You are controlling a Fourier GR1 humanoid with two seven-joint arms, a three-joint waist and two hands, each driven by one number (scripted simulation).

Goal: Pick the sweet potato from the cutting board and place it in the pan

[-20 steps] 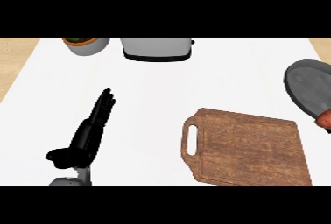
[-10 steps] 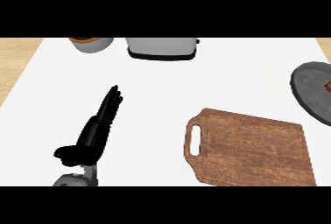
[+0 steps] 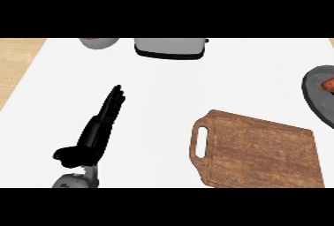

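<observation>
Sweet potato (image 3: 328, 84) shows only as an orange-red patch at the right edge, still held over the pan (image 3: 316, 95), up and to the right of the board (image 3: 261, 152); too little shows to tell its long axis. The board itself carries nothing, its handle slot toward the left. Left of the board and well apart from it, the left hand (image 3: 98, 132) rests with fingers straight, pointing up the counter (image 3: 195, 84), holding nothing. The right hand is out of view, though it would be the nearer to the pan. Above the board, at the counter's far edge, stand a toaster (image 3: 171, 47) and a plant pot. By my judgement the placing is not yet done.
</observation>
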